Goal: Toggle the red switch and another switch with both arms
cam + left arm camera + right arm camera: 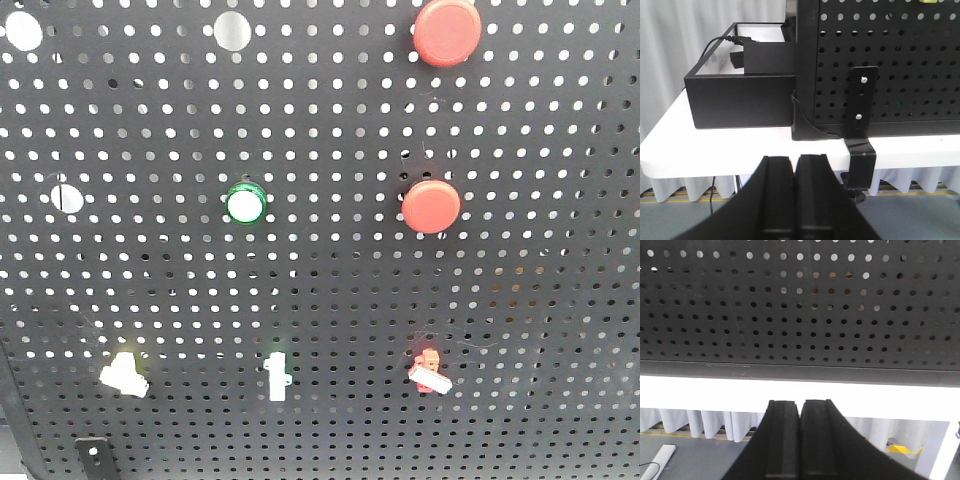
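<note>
Red switch (pixel 430 371) and cream switch (pixel 124 372) sit untouched low on the pegboard (pixel 340 300); approach seems pending, as left gripper (pixel 794 164) and right gripper (pixel 800 406), jaws closed, must rise to them.

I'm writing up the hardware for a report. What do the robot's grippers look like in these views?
Only the fingers show, in the wrist views. The left gripper and right gripper look alike: two matte black, blocky fingers with squared tips, widening in a curve toward the base. No cables, markings or labels show on them. The arms are out of view.
</note>
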`<state>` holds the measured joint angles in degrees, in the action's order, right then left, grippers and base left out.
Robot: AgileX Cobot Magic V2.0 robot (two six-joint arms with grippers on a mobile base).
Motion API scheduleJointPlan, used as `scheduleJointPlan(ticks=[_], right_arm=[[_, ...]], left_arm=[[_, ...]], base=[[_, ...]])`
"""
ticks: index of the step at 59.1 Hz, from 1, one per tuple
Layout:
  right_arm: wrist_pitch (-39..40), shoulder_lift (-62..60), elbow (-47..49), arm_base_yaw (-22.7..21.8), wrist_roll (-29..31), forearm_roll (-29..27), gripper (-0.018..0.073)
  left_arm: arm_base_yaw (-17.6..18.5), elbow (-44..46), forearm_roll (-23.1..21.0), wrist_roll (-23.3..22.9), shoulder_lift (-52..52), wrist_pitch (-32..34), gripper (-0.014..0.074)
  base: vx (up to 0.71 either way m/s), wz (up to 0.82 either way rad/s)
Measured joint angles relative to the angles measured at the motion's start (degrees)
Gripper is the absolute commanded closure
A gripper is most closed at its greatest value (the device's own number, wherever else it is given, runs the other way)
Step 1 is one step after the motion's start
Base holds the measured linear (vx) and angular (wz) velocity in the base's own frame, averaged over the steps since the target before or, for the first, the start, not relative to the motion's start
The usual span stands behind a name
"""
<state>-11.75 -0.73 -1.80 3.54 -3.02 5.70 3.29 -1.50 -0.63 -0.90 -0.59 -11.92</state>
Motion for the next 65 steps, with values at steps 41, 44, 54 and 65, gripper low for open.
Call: scheduleJointPlan(ticks=[41, 44, 54, 65], right_arm=[[6.2, 0.0, 0.0, 0.0, 0.0, -0.9, 0.0566], [8.8, 0.0, 0.0, 0.0, 0.0, -0.9, 0.0566], [11.8, 0.0, 4.7, 0.0, -0.8, -1.1, 0.0566], [9.6, 5.3, 20.3, 0.0, -1.0, -1.1, 0.0566]], left_arm=[[0.0, 0.0, -0.1, -0.1, 0.0, 8.9, 0.0594], [0.0, 0.0, -0.2, -0.8, 0.0, 11.5, 0.0594], [0.0, 4.5, -0.2, -4.7, 0.0, 19.6, 0.0594], [0.0, 21.0, 2.9, -4.8, 2.4, 16.9, 0.0594]], base=[[0.0, 0.0], [0.0, 0.0], [0.0, 0.0], [0.0, 0.0]])
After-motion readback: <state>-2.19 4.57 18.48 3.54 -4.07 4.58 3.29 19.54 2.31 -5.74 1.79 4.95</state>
